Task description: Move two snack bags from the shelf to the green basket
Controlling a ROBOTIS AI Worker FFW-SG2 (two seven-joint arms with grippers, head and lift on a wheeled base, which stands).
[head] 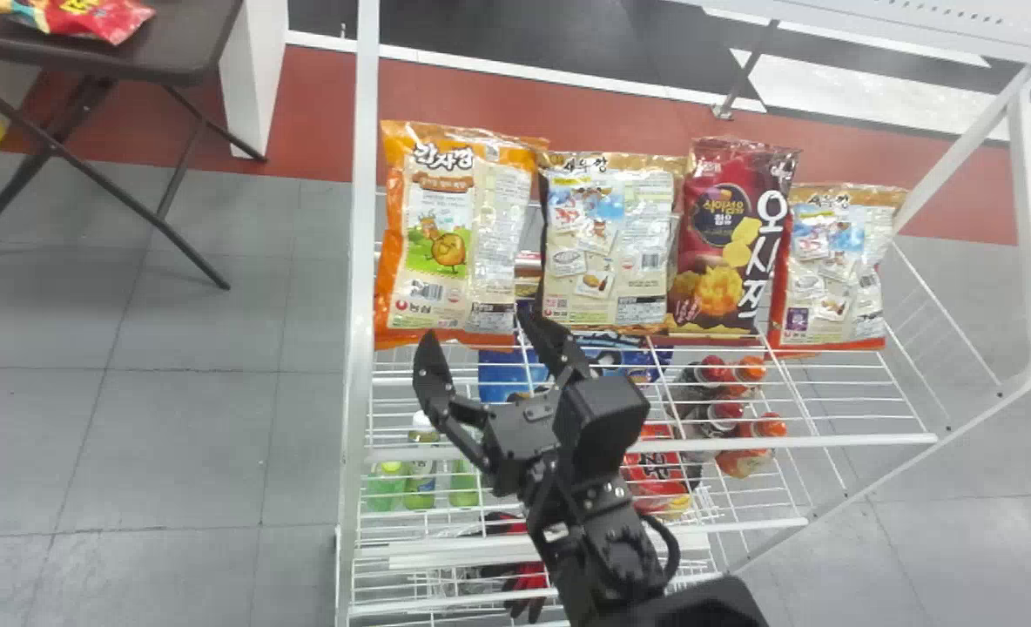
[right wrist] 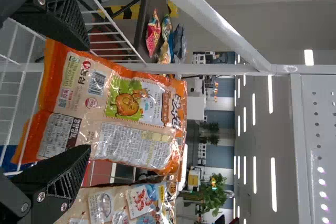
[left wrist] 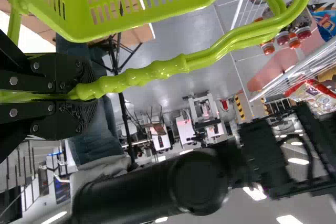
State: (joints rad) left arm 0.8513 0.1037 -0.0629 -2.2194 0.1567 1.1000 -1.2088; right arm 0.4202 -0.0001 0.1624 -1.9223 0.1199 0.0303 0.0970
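A dark folding table (head: 193, 39) stands far left, a red packet (head: 102, 19) lying back from its near edge. Lower in the white rack (head: 363, 261), green bottles (head: 420, 492) stand near the left edge, orange-capped bottles (head: 746, 457) towards the right.

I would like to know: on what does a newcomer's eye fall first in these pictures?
The bright green basket, its handle gripped by the left pincer. Then the orange bag, leftmost of the four bags on the shelf in the head view, with the right pincer spread open before it.
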